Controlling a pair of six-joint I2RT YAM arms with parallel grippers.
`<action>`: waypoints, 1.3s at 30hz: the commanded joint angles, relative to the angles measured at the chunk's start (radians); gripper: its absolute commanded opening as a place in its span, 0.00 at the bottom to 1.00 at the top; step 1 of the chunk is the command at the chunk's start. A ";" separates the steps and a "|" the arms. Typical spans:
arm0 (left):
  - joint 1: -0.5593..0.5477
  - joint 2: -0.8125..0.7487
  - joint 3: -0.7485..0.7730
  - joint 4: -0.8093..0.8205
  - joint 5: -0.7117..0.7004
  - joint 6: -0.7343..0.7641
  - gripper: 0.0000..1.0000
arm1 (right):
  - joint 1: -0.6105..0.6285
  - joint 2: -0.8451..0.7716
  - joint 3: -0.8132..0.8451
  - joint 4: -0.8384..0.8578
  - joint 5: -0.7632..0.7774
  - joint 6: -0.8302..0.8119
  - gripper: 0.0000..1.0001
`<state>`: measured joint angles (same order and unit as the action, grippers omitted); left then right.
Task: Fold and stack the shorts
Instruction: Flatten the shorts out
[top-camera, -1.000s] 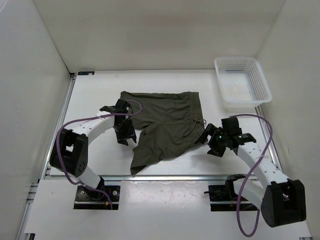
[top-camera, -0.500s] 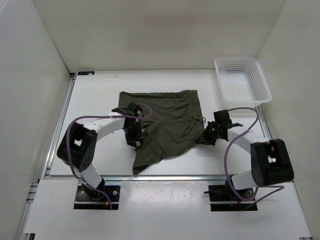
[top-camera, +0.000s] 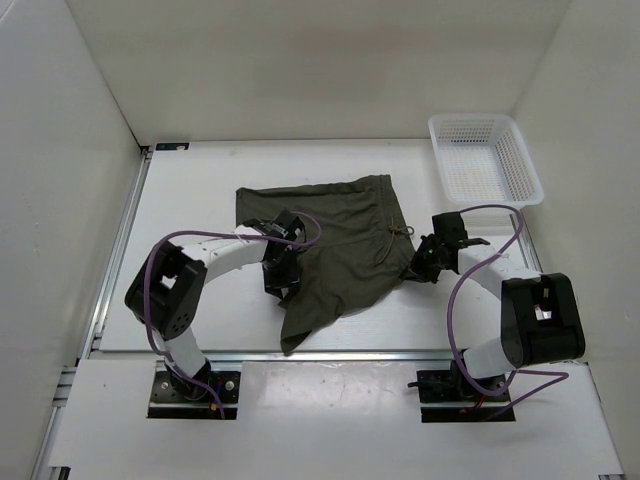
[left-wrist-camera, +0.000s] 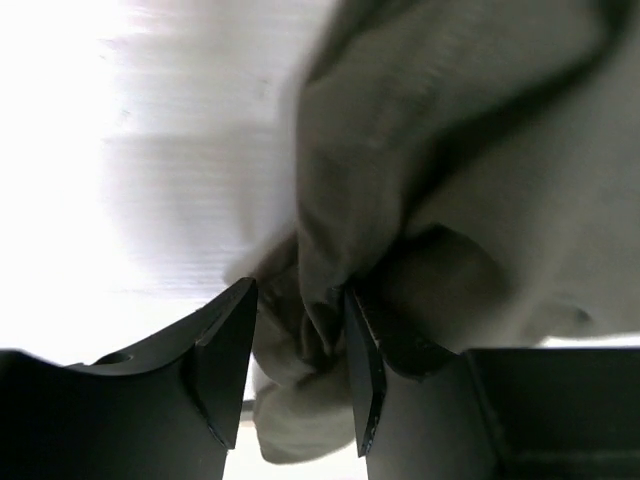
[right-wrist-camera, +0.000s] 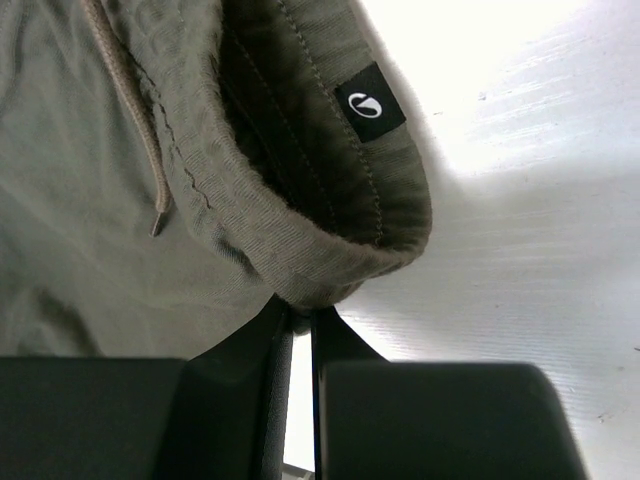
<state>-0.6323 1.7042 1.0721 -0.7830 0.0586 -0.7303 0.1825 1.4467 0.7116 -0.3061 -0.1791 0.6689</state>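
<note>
Right pincer (right-wrist-camera: 300, 312) has just clamped the shorts (top-camera: 340, 235) waistband at its tips; left pincer (left-wrist-camera: 298, 300) is still closing on bunched cloth, so folding can start once it grips.

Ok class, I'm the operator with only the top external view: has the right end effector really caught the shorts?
Observer: Yes; the right wrist view shows the right end effector shut on the shorts at the rolled waistband edge.
Operator: Any marking there?
Observer: A small black label with a white logo, inside the waistband.
Operator: And the left?
Observer: The left wrist view shows the left end effector still closing on a bunched fold of fabric.
</note>
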 joint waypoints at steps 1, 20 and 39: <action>-0.001 0.006 0.009 -0.012 -0.062 -0.017 0.52 | -0.005 0.006 0.038 -0.030 0.032 -0.025 0.00; 0.321 -0.088 0.153 -0.251 -0.276 0.180 0.10 | -0.023 -0.012 0.057 -0.068 0.073 -0.072 0.00; 0.421 -0.322 0.048 -0.222 -0.024 0.174 0.10 | -0.023 -0.022 0.077 -0.090 0.058 -0.101 0.00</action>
<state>-0.2092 1.4773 1.1984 -1.0176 -0.1062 -0.5335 0.1638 1.4464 0.7521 -0.3801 -0.1329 0.5900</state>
